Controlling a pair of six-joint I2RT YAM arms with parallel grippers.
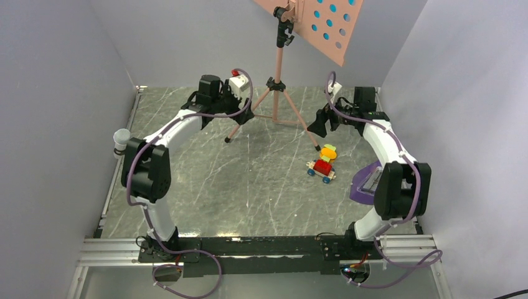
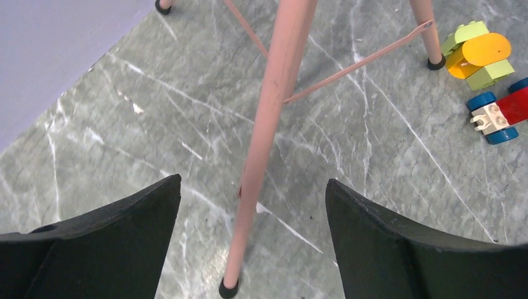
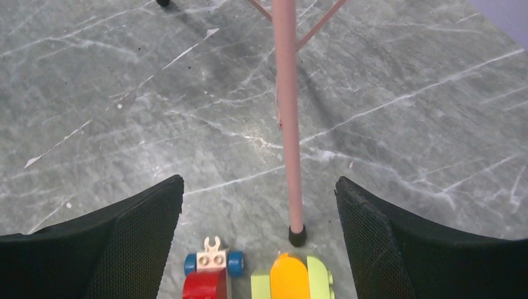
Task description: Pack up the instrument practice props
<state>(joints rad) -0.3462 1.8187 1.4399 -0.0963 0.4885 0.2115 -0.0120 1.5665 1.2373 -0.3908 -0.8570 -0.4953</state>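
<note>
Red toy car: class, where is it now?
The red toy car sits right of centre in the top view, beside the yellow-orange toy, at one foot of the music stand.

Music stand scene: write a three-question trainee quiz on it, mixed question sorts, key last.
1. True or false: the left gripper and right gripper both stand open.
2. Left wrist view: what runs between the fingers? A music stand leg; B drumstick; C guitar.
3. Which lies nearer the stand foot, the red toy car or the yellow-orange toy?
Key: 1 true; 2 A; 3 yellow-orange toy.
</note>
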